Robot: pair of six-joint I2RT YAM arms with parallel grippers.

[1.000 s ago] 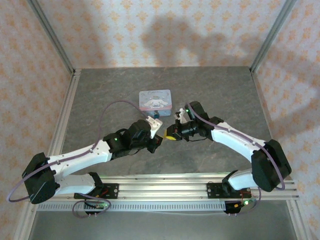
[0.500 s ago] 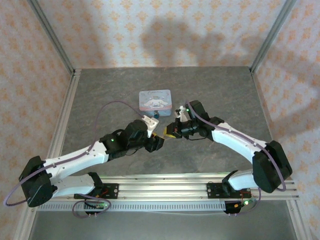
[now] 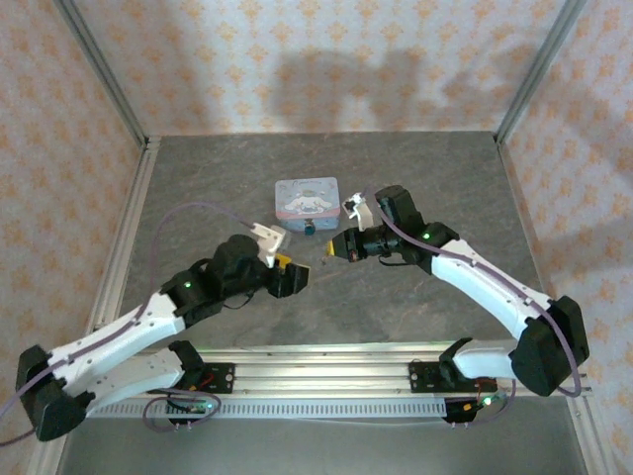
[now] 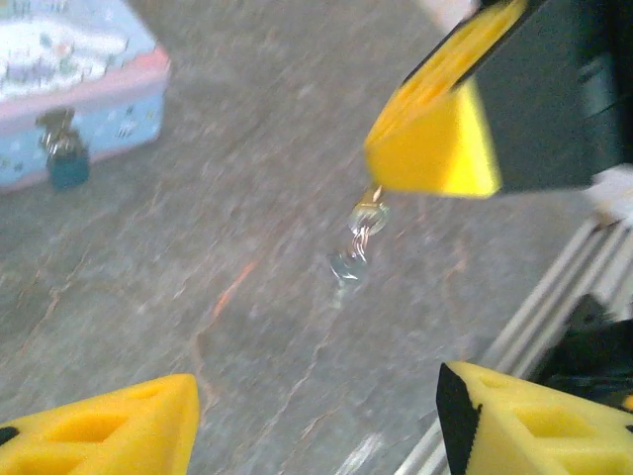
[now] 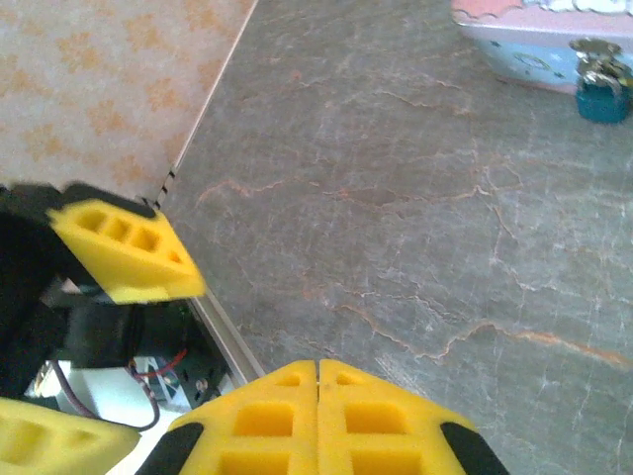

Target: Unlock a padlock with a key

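The grey surface point(image 3: 425, 188) is carrying a pale-blue tin point(image 3: 307, 196). The left gripper point(image 3: 289, 267) is gaping wide and is holding nothing. The padlock point(image 4: 64, 163) is hanging on the tin's near side, far-left of the right gripper point(image 5: 316, 381), whose closed fingers are pinching the dangling key point(image 4: 361, 233).

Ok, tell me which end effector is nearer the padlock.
Right. The right end effector is just near-right of the padlock; the left end effector sits farther off, toward the near edge on its left.
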